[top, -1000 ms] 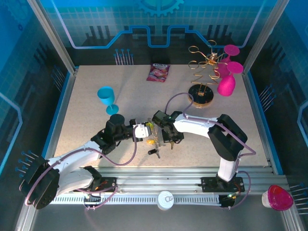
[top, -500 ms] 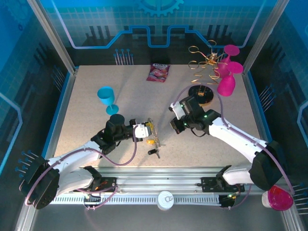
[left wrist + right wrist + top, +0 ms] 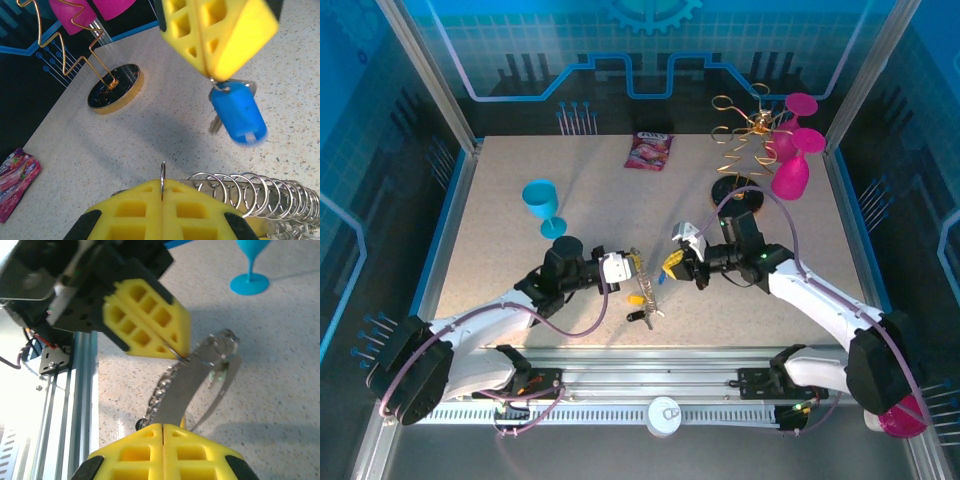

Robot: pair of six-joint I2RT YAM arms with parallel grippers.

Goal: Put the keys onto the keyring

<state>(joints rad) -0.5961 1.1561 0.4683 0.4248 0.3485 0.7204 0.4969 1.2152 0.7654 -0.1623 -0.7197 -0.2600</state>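
My left gripper (image 3: 628, 266) (image 3: 162, 184) is shut on a thin metal ring of the keyring (image 3: 250, 189), a silvery string of small loops trailing to the right of its yellow fingers. Just right of it, my right gripper (image 3: 671, 266) (image 3: 163, 427) is shut on the blue key (image 3: 237, 114) (image 3: 663, 280), which hangs below its yellow fingers (image 3: 215, 35). In the right wrist view a grey metal blade (image 3: 192, 382) runs from my jaws toward the left gripper's fingers (image 3: 150, 325), beside the keyring (image 3: 161, 389). A yellow key (image 3: 636, 298) and a black key (image 3: 636, 318) hang from the keyring below the left gripper.
A gold wire rack (image 3: 742, 130) on a round black base (image 3: 115, 86) stands at the back right with pink glasses (image 3: 790, 176). A blue glass (image 3: 542, 200) stands at the left, a candy packet (image 3: 650, 151) at the back. The metal rail (image 3: 660, 385) runs along the near edge.
The right arm swung away toward the rack, then came back beside the left gripper with the blue key in its jaws. The left gripper stayed nearly still, still holding the keyring.
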